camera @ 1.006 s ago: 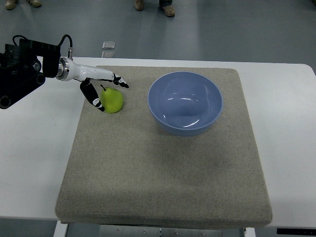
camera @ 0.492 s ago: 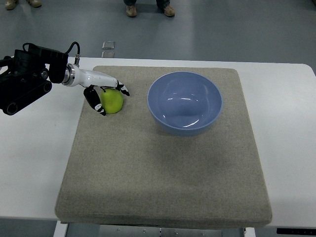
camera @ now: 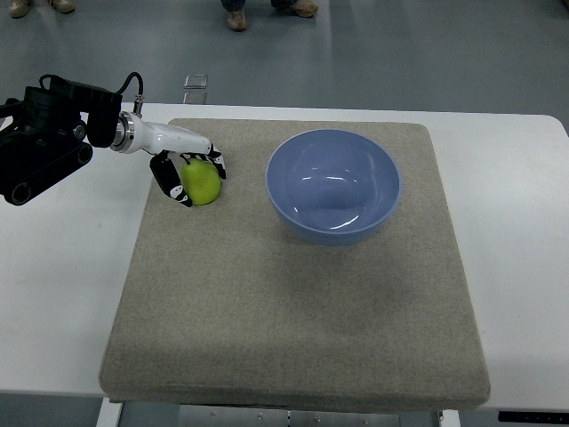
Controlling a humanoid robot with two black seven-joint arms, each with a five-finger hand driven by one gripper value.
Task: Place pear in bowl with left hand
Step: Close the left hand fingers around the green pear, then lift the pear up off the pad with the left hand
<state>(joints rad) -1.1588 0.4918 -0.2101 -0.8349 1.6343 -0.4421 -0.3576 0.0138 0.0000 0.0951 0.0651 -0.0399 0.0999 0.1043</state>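
A yellow-green pear (camera: pixel 203 182) lies on the grey mat (camera: pixel 293 294) near its far left corner. My left hand (camera: pixel 192 176) reaches in from the left edge and curls around the pear, thumb on its near left side and fingers (camera: pixel 213 163) over its far side. The pear still rests on the mat. An empty blue bowl (camera: pixel 333 184) stands on the mat to the right of the pear, about a hand's width away. The right arm does not show.
The mat lies on a white table (camera: pixel 62 294). A small grey square object (camera: pixel 196 82) lies on the floor beyond the table's far edge. A person's shoes (camera: pixel 236 18) show at the top of the picture.
My left hand has moved in over the pear and its fingers have curled closer around it. The pear and bowl have stayed in place.
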